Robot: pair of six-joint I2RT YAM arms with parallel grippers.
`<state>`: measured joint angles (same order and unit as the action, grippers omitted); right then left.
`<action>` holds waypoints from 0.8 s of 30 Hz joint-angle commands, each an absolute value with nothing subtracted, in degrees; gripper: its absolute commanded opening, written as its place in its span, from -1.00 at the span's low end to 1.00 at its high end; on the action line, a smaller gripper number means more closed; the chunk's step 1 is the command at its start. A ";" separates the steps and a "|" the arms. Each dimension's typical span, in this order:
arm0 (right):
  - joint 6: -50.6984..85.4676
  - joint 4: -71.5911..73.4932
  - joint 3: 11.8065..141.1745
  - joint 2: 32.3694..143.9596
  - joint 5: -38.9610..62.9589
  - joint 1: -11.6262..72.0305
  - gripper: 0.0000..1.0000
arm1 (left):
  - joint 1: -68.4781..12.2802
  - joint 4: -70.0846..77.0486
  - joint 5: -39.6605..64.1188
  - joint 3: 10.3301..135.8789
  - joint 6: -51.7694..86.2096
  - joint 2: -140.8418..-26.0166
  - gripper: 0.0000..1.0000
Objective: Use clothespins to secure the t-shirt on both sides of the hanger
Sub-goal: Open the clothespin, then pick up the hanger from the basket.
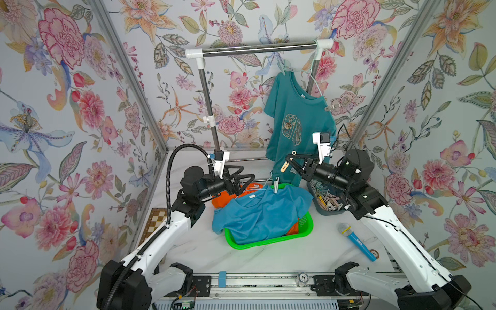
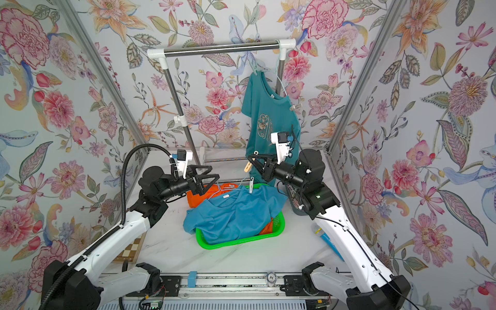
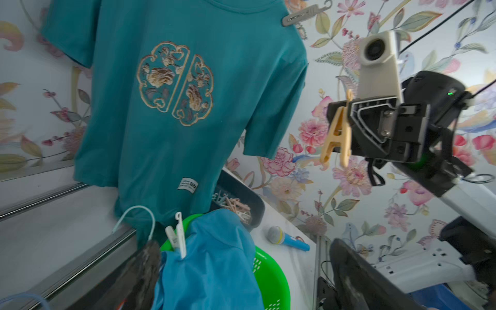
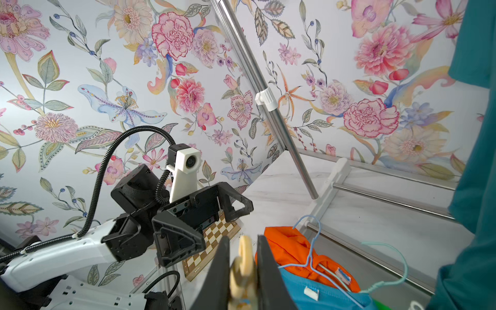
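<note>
The right fingers pinch one beige clothespin; the left fingers stand spread. Between the pairs, one white clothespin grips one blue t-shirt. Behind the right fingers hangs one teal t-shirt, one pale clothespin on its shoulder.

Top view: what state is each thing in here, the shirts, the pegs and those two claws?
Teal t-shirt, hanging from the rail.
Grey clothespin, clipped on the teal t-shirt's shoulder.
Right gripper, shut on beige clothespin.
Left gripper, open and empty.
Blue t-shirt, crumpled in the green basket.
White clothespin, clipped on the blue t-shirt.
Grey bin, holds loose clothespins.
</note>
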<state>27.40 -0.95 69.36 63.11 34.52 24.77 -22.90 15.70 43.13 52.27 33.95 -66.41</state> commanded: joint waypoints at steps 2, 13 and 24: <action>23.92 -6.57 70.75 60.34 35.86 24.21 -0.77 | -23.12 -16.70 30.62 58.52 13.62 -71.98 0.84; 25.28 -4.47 66.91 60.28 37.97 24.17 -0.77 | -23.25 -24.88 25.79 58.35 12.13 -80.53 -0.04; 25.53 -2.90 64.36 60.07 38.17 24.15 -0.77 | -23.24 -24.75 26.97 64.91 11.09 -91.51 -0.31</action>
